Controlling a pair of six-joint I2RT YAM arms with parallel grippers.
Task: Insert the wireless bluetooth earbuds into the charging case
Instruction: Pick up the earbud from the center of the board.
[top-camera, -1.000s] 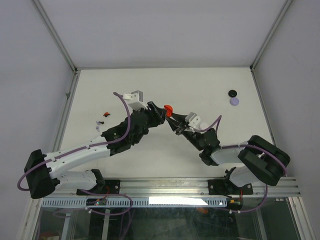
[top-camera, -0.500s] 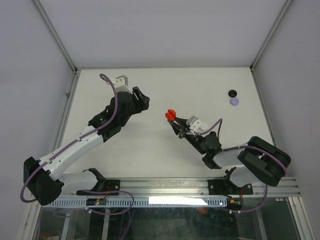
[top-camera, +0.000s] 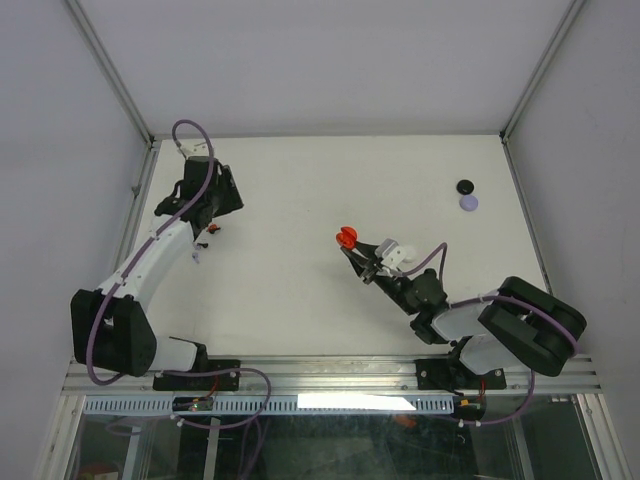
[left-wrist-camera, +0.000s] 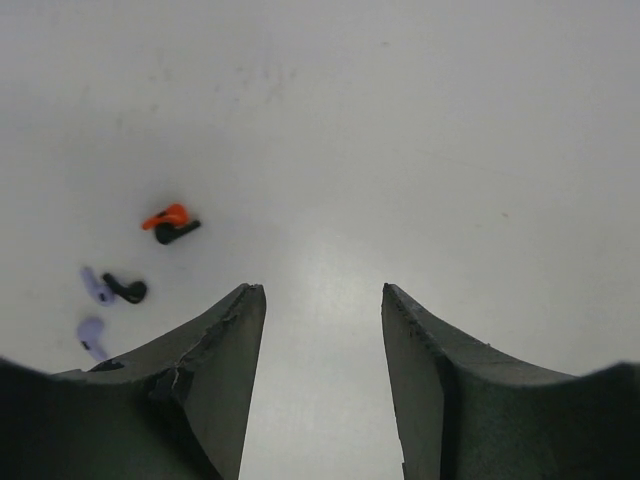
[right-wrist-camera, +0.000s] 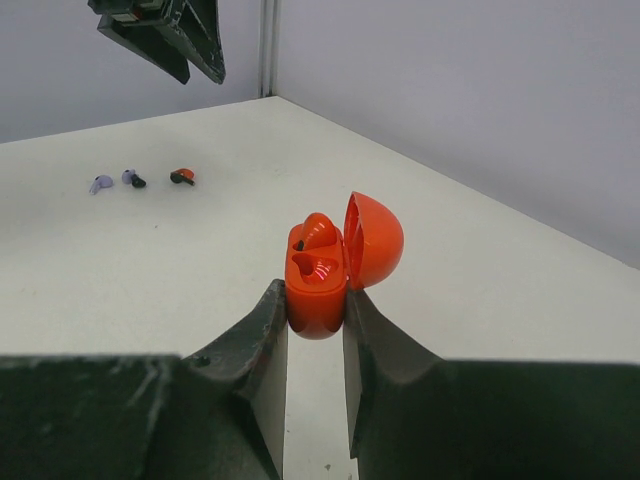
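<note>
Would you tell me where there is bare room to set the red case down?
Bare: the middle, between the left hand and the red case. Crowded: earbuds at the left edge; black disc and lavender disc far right.

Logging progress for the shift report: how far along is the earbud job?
Done: the red case is open, one bud apparently seated. In hand: right tool clamps the case; left tool, open, hovers near loose earbuds. Left: seat them.
</note>
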